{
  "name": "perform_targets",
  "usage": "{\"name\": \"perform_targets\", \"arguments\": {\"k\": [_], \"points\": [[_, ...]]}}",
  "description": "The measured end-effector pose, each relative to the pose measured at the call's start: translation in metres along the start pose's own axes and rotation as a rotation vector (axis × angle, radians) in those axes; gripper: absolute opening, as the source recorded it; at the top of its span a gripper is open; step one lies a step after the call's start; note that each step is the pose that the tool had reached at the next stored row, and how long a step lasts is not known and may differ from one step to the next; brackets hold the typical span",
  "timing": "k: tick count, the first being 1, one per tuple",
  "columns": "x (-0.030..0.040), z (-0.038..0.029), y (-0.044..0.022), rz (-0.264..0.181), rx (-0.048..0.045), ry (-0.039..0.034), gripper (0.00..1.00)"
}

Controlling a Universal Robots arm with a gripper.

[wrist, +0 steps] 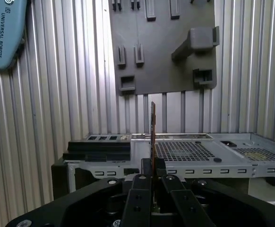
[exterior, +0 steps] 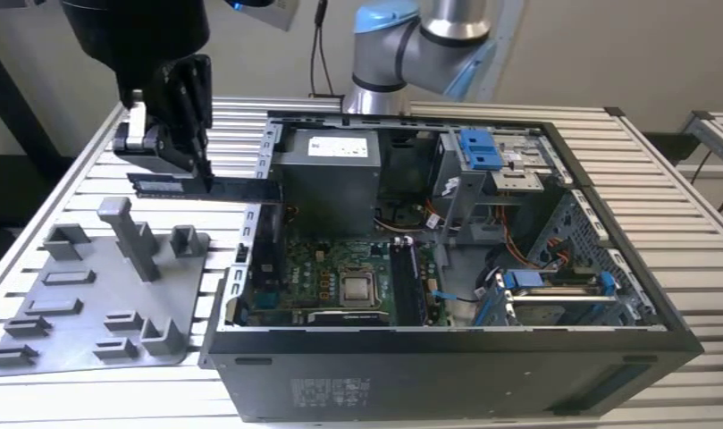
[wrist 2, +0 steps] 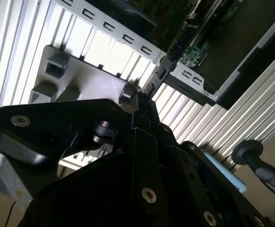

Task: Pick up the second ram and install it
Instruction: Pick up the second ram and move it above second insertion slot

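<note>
Pinched shut, my two black metal fingers [wrist: 136, 191] grip the second ram [exterior: 230, 188], a long, thin, flat dark circuit strip, by its edge. My gripper [exterior: 197, 175] holds it level in the air above the ribbed silver aluminium table [exterior: 683, 259]. It hangs between the grey moulded plastic fixture tray [exterior: 63, 313] and the open black steel computer case [exterior: 457, 375], with one end close to the case's side wall. One small pale label [exterior: 158, 187] sits near the strip's outer end; its print is too small to read. In the first wrist view the strip stands edge-on, thin as a blade. Inside the case I count one green circuit board [exterior: 325, 264], one square silver processor [exterior: 358, 288], and one grey metal box [exterior: 325, 192] bearing a white sticker [exterior: 337, 145], also unreadable.
</note>
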State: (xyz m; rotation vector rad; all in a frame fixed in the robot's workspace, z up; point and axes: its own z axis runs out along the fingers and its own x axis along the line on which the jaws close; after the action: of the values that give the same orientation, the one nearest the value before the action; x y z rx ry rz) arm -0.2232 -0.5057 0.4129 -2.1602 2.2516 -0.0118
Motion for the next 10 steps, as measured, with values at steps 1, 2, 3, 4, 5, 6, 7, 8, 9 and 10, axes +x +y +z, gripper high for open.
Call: {"name": "perform_targets", "arguments": {"k": [1, 2, 3, 4, 5, 6, 7, 8, 9, 10], "points": [[-0.0001, 0.0001, -0.0036, 0.0, -0.0001, 0.0, 0.14], [-0.0003, 0.0001, -0.0073, 0.0, -0.0002, 0.0, 0.14], [-0.0004, 0.0002, -0.0112, 0.0, -0.0003, 0.0002, 0.14], [-0.0006, 0.0003, -0.0152, 0.0, -0.0004, 0.0001, 0.14], [-0.0008, 0.0004, -0.0189, 0.0, -0.0005, 0.0, 0.14], [-0.0009, 0.0004, -0.0227, 0.0, -0.0007, 0.0001, 0.14], [-0.0011, 0.0005, -0.0267, 0.0, -0.0008, 0.0001, 0.14], [-0.0013, 0.0006, -0.0309, 0.0, -0.0009, 0.0001, 0.14], [-0.0014, 0.0007, -0.0345, 0.0, -0.001, 0.0001, 0.14], [-0.0016, 0.0008, -0.0378, 0.0, -0.0011, 0.0001, 0.14]]}}
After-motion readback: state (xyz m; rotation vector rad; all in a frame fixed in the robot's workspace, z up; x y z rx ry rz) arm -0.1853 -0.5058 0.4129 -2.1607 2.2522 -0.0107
